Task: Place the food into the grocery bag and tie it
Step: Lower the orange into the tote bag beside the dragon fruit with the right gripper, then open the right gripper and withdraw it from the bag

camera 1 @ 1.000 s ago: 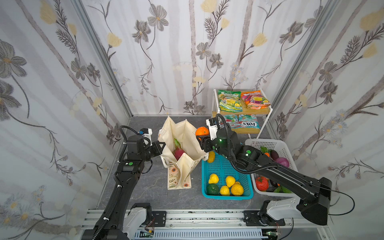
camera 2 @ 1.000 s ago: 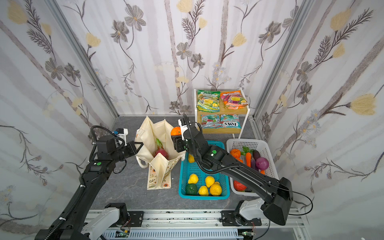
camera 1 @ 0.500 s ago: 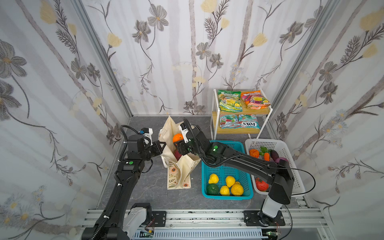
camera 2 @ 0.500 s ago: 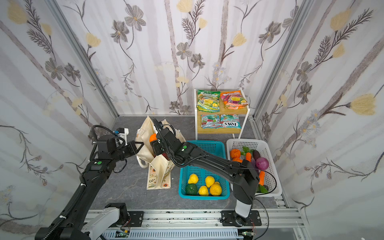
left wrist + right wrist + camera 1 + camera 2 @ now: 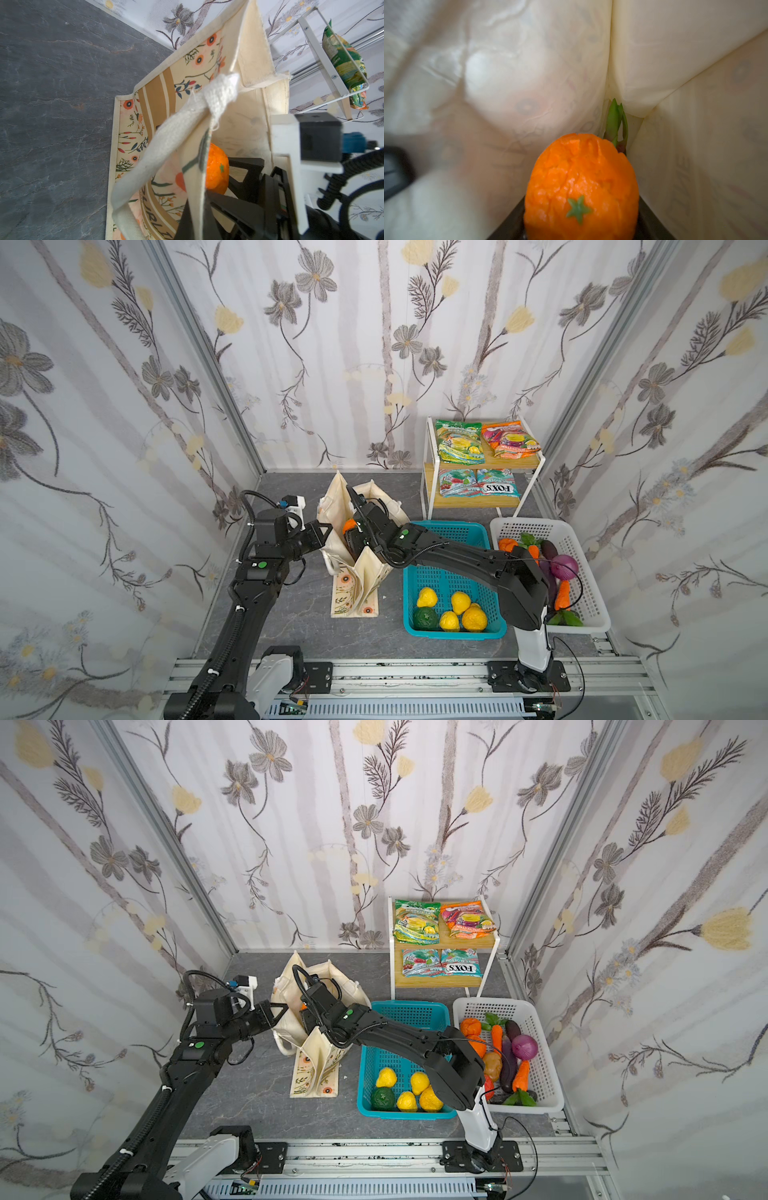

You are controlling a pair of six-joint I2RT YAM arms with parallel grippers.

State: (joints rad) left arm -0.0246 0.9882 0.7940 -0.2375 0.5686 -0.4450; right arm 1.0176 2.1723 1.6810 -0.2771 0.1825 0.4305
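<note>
One thing has moved in the last second: the orange. At the left, the left hand [image 5: 322,531] stays clamped shut on the near-left rim of the grocery bag [image 5: 365,572] and holds the mouth open, just as it did a second ago. The bag stands in the same spot, left of the centre of the worktop [image 5: 307,626] and toward its far edge.

The right hand [image 5: 351,537] is what differs. A second ago it carried the orange [image 5: 581,187] above the far edge of the teal basket [image 5: 482,531], beside the bag. Half a second ago it was over the bag's mouth. Now it reaches across the middle and is sunk inside the bag, still gripping the orange, with cream lining on every side in the right wrist view.

Past the orange, the green tips of what looks like the dragon fruit [image 5: 614,122] poke up from a corner of the bag, so that piece is already in. I judge the orange to be one release away from packed.

To the right, lemons [image 5: 427,597] and a green fruit [image 5: 424,618] sit in the teal basket. A purple onion [image 5: 564,564] and carrots [image 5: 562,595] lie in the white basket [image 5: 582,531]. Snack packets [image 5: 457,441] rest on the rack [image 5: 428,489] at the far-right corner. Much of the loading is left to do, and the tying is not yet begun.
</note>
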